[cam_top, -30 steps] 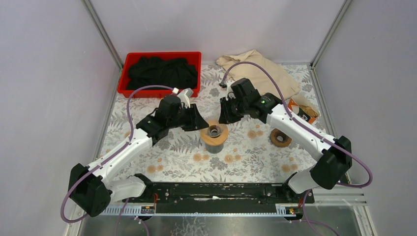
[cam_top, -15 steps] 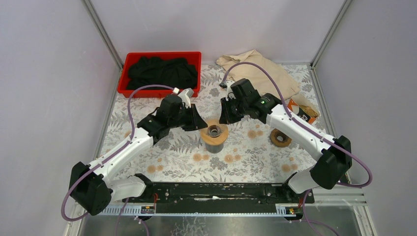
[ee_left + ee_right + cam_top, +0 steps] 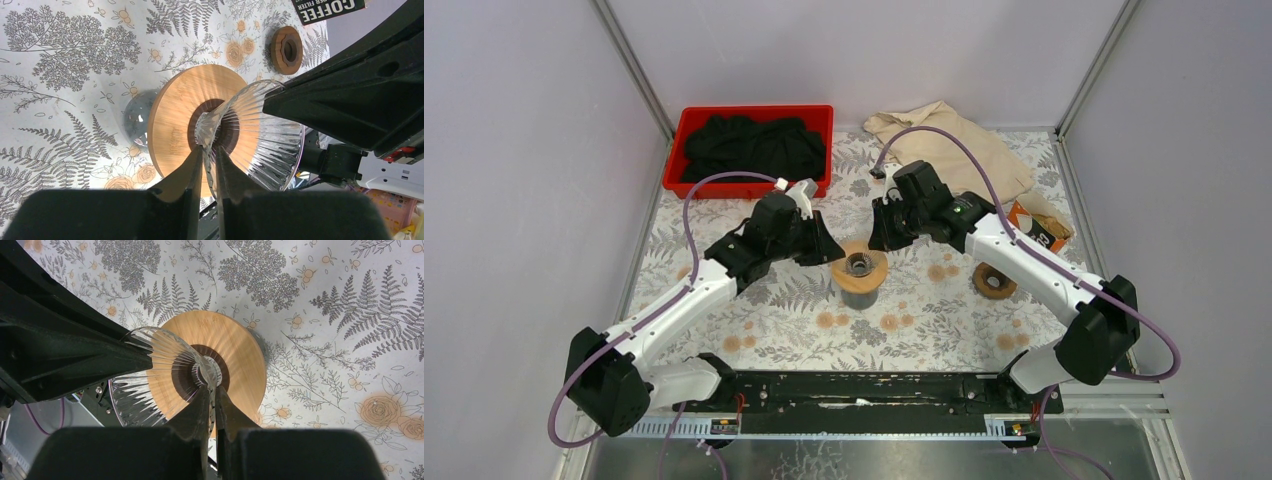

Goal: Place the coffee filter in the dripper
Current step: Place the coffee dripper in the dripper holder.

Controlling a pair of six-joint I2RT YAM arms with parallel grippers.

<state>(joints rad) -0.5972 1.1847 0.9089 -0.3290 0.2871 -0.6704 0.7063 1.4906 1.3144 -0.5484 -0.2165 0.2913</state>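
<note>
The dripper (image 3: 860, 268) stands on a fern-printed cloth (image 3: 764, 320). The left gripper (image 3: 207, 159) and right gripper (image 3: 213, 401) each pinch its glass rim from opposite sides. Right of the dripper lies the coffee filter box (image 3: 1039, 228). Behind the dripper to the left, a red tray (image 3: 754, 110) sits near pale walls (image 3: 874, 50).
</note>
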